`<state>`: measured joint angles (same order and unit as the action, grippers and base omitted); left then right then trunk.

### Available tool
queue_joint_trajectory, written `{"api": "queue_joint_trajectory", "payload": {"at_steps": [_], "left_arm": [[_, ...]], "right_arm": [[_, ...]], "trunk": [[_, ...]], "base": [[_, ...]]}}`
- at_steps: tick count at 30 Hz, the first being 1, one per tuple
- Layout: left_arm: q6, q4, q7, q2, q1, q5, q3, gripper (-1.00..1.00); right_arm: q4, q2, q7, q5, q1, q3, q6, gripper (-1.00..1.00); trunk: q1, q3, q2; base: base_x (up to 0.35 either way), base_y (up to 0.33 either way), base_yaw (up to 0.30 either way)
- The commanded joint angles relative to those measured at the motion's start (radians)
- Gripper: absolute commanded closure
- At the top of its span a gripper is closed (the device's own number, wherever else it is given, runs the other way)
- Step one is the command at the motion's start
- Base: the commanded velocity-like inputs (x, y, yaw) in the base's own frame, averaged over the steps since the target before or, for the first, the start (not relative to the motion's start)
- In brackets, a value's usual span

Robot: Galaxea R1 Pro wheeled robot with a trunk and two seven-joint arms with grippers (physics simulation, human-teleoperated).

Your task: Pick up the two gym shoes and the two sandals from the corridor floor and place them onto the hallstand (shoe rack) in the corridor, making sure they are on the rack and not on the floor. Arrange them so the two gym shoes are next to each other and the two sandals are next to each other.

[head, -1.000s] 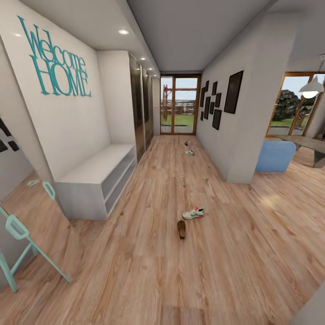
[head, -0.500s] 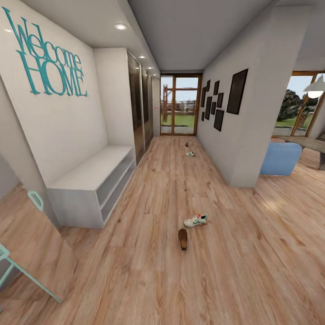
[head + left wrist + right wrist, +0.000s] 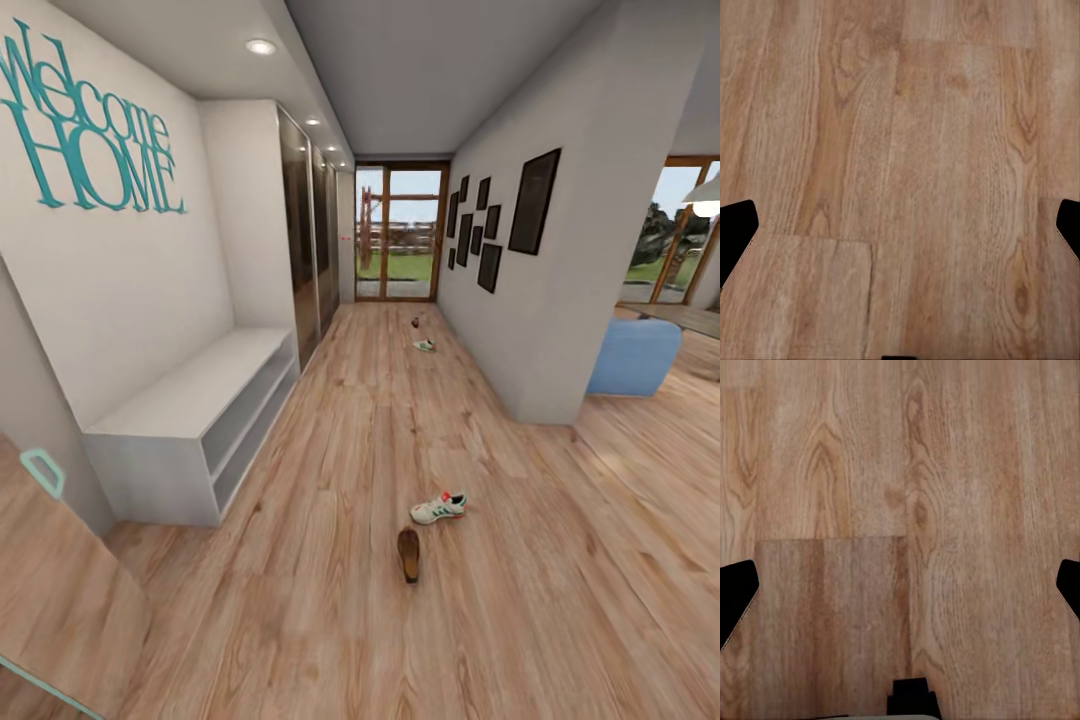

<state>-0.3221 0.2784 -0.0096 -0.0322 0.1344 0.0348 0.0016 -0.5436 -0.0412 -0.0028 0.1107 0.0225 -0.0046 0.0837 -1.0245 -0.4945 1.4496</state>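
Observation:
On the wood-plank corridor floor (image 3: 330, 600), one white gym shoe (image 3: 438, 508) with green stripes lies ahead, slightly right of centre. A dark brown sandal (image 3: 408, 554) rests just in front of it, a little apart. Far down the corridor lie the second gym shoe (image 3: 424, 345) and, beyond it, a small dark shape that looks like the second sandal (image 3: 415, 322). The grey hallstand with stepped upper shelves is out of view. My left gripper (image 3: 900, 232) and right gripper (image 3: 900, 592) both hang open over bare planks, black fingertips (image 3: 735, 232) wide apart.
A plain low white two-tier bench (image 3: 190, 420) stands against the left wall under the teal lettering. A mirror panel (image 3: 60, 600) and a mint chair part (image 3: 40, 470) sit at the near left. A wall corner (image 3: 545, 400) and a blue seat (image 3: 635, 355) are at the right.
The whole view has shifted as the camera advanced down the corridor: the near shoe and sandal sit lower and closer, and the mint chair has mostly slid out at the left.

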Motion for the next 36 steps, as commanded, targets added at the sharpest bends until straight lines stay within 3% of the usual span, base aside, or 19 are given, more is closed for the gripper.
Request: {"api": "queue_joint_trajectory", "payload": {"at_steps": [1, 20, 36], "left_arm": [[-0.003, -0.001, -0.001, 0.0, 0.001, 0.004, 0.0, -1.0], [-0.003, -0.001, -0.001, 0.0, 0.001, 0.004, 0.0, -1.0], [-0.003, -0.001, -0.001, 0.0, 0.001, 0.004, 0.0, -1.0]], "right_arm": [[0.001, 0.0, 0.0, 0.01, 0.001, 0.002, 0.004, -1.0], [0.0, 0.0, 0.004, 0.01, 0.001, 0.002, 0.004, -1.0], [-0.001, 0.0, 0.005, 0.011, 0.001, 0.002, 0.004, -1.0]], "trunk": [[-0.001, -0.001, 0.0], [-0.001, -0.001, 0.0], [-0.001, -0.001, 0.0]], "base": [[0.335, 0.0, 0.0], [0.335, 0.0, 0.0], [0.238, -0.139, 0.0]]}}
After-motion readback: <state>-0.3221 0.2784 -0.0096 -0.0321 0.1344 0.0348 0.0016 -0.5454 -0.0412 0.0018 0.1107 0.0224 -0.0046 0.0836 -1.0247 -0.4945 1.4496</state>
